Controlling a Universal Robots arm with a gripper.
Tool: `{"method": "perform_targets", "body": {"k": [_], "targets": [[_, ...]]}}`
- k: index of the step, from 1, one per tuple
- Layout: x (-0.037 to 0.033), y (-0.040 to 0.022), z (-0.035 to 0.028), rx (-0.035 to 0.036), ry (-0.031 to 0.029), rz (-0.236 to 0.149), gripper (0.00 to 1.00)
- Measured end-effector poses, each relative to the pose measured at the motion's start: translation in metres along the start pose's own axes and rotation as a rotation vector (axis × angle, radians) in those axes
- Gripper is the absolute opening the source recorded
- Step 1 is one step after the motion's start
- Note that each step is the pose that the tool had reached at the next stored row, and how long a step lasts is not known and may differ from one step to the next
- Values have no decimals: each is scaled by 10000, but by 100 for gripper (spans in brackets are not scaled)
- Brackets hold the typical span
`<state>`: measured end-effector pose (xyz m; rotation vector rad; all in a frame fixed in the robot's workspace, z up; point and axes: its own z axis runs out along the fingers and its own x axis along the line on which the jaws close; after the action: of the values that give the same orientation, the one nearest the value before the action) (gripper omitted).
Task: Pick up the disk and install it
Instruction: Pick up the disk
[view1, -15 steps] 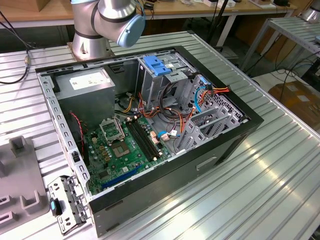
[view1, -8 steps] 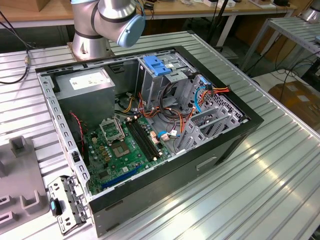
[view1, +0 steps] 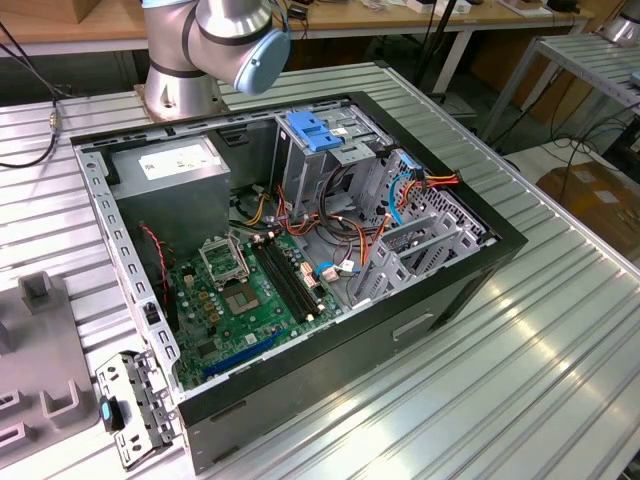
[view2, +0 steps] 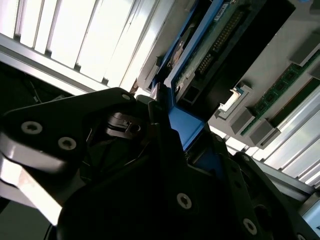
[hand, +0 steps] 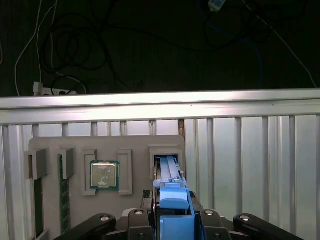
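Observation:
The disk stands on edge in a slot of the grey holder block, its blue plastic rail facing the camera. My gripper sits over the near end of it, one black finger on each side, pressed against the blue rail. In the second wrist view the disk shows its green circuit board and connector. There the gripper is closed around the blue rail. The disk still sits in its slot.
The holder block also carries a processor chip and a memory stick. It lies on a ribbed aluminium table. An open computer case with a blue-latched drive bay stands beside the arm's base.

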<state>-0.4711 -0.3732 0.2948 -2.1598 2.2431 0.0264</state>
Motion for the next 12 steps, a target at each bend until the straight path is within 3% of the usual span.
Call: {"method": "perform_targets", "body": {"k": [12], "targets": [[0, 0, -7, 2, 0, 9, 37]]}}
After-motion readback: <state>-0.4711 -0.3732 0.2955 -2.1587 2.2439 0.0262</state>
